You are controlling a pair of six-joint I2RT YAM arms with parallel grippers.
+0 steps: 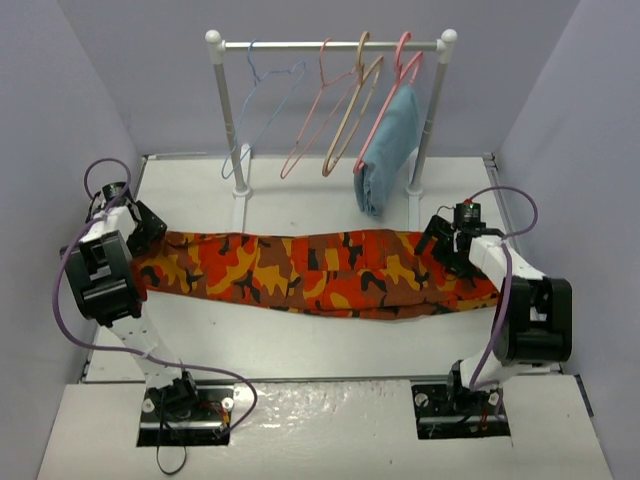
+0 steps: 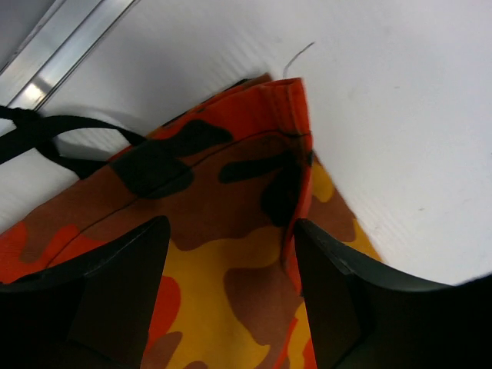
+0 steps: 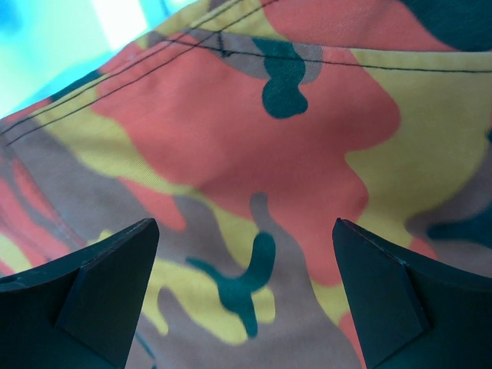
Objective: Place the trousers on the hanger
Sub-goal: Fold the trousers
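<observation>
Hovers left fingers half-spread above the left end of the trousers, laid flat across mid-surface, right fingers wide above the other end, nothing gripped; risks pinching one layer only and dragging it lopsided toward the hanger on the far-edge rail.

The white table is carrying the camouflage trousers, which are lying flat across its middle, stretching lengthwise from near the left edge to near the right edge. A white clothes rack is standing on two feet toward the far edge.
</observation>
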